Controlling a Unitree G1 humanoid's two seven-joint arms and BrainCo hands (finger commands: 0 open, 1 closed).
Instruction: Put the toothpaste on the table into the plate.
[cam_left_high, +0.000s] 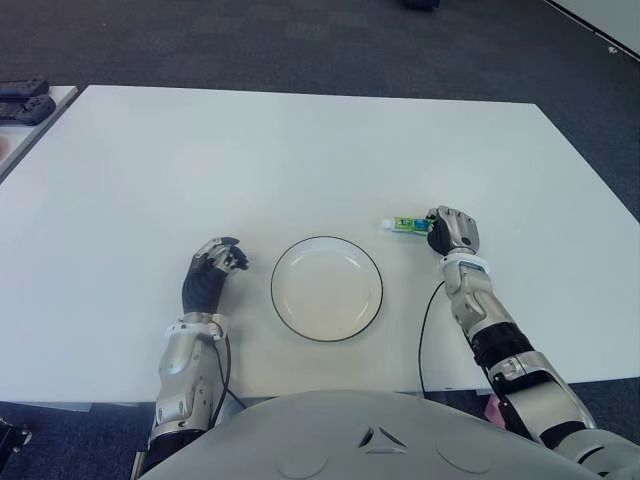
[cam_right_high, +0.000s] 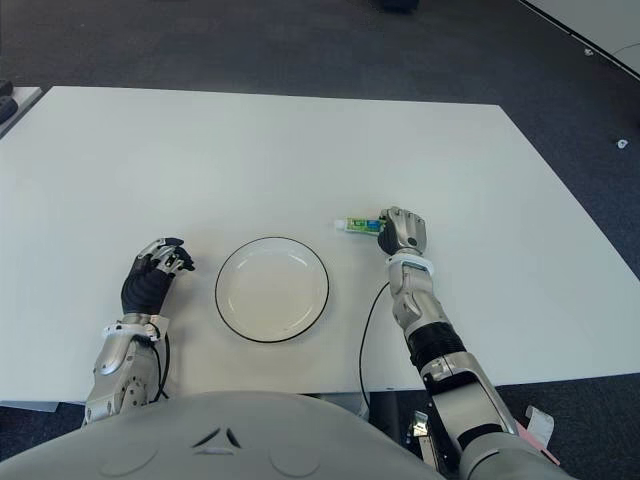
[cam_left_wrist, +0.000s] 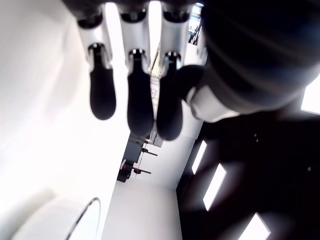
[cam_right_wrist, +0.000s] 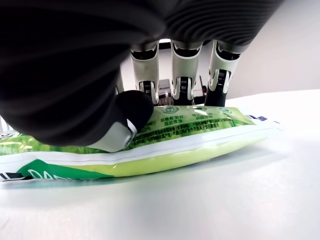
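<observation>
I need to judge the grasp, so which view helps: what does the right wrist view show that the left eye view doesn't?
Only the right wrist view shows the thumb and fingers closing around the green toothpaste, which lies on the table. Only the left eye view shows the plate, empty, between both hands, and the left hand loosely curled beside it. Both show the right hand at the toothpaste.

Partly out of sight

The right hand (cam_left_high: 452, 232) covers one end of the toothpaste (cam_left_high: 404, 224), leaving the rest showing; dark objects (cam_left_high: 24, 100) at the upper left are cut by the frame's edge.
</observation>
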